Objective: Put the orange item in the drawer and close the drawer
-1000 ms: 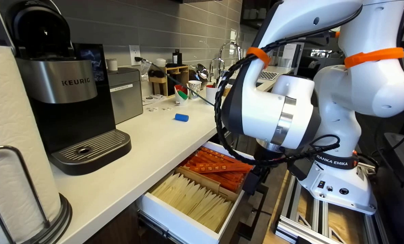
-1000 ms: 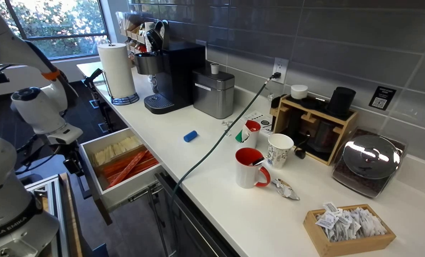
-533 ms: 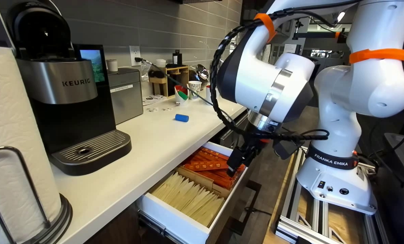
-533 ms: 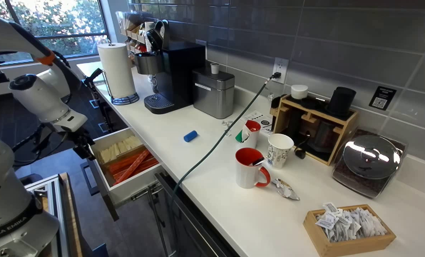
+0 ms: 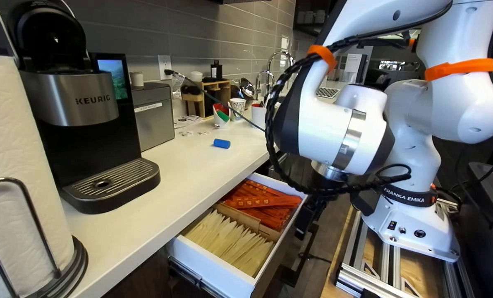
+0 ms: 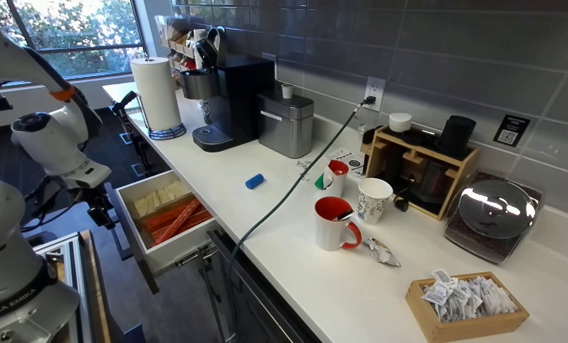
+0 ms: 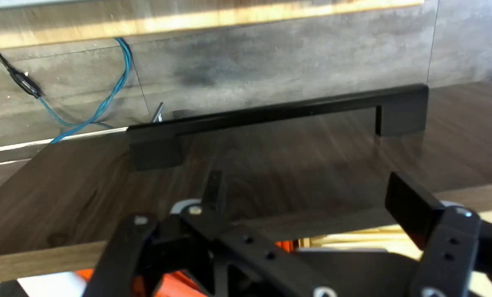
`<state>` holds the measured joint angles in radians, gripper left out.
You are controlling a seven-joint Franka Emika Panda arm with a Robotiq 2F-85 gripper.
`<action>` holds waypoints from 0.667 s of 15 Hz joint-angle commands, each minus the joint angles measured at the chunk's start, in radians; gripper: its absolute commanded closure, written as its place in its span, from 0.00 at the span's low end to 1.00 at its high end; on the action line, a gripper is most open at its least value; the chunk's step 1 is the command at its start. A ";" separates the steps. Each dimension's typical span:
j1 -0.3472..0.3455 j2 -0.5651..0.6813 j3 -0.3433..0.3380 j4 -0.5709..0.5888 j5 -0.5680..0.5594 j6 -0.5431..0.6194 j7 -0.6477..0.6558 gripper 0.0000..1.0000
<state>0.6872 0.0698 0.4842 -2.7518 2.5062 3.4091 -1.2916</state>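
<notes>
My gripper [image 7: 306, 189] spread wide beside the drawer [image 5: 219, 269]; orange strip [image 6: 175, 224] lies inside

My white arm [image 5: 333, 128] bends over and down on the floor side of the drawer, at three o'clock of it in an exterior view. There the gripper points between six and seven o'clock, just beside the dark front panel [image 7: 291, 165]; whether it touches I cannot tell. In the wrist view my jaws stand far apart, released, and the black handle [image 7: 279, 113] lies between eleven and twelve o'clock from the gap.

The drawer is pulled out from under the white counter [image 6: 284, 257]. Inside, a brown divider [image 5: 246, 220] parts a packed row of pale beige pieces [image 6: 157, 199] from a heap of orange-red pieces [image 5: 275, 219]. At three o'clock of the drawer, in an exterior view, stands a white mug [image 6: 329, 236] with a red inside; between three and four, a wooden box [image 6: 484, 327] full of white packets [image 6: 474, 300].

In that same view the orange strip, long, narrow and flat, lies aslant on the heap, its ends toward half past one and half past seven.
</notes>
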 commanded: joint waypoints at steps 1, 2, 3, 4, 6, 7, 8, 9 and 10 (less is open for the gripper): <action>-0.097 0.065 0.119 0.000 0.005 -0.020 -0.041 0.00; -0.130 0.064 0.157 0.000 0.005 -0.008 -0.056 0.00; -0.159 0.055 0.188 0.000 0.006 0.004 -0.064 0.00; -0.180 0.048 0.208 0.001 0.007 0.019 -0.072 0.00; -0.209 0.026 0.229 0.005 0.008 0.058 -0.059 0.00; -0.214 0.013 0.230 0.007 0.010 0.084 -0.048 0.00; -0.222 0.018 0.231 0.008 0.010 0.106 -0.044 0.00; -0.233 0.009 0.238 -0.012 0.010 0.101 -0.039 0.00; -0.241 0.026 0.231 -0.002 0.009 0.113 -0.045 0.00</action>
<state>0.4785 0.1041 0.6974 -2.7408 2.5058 3.4946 -1.3338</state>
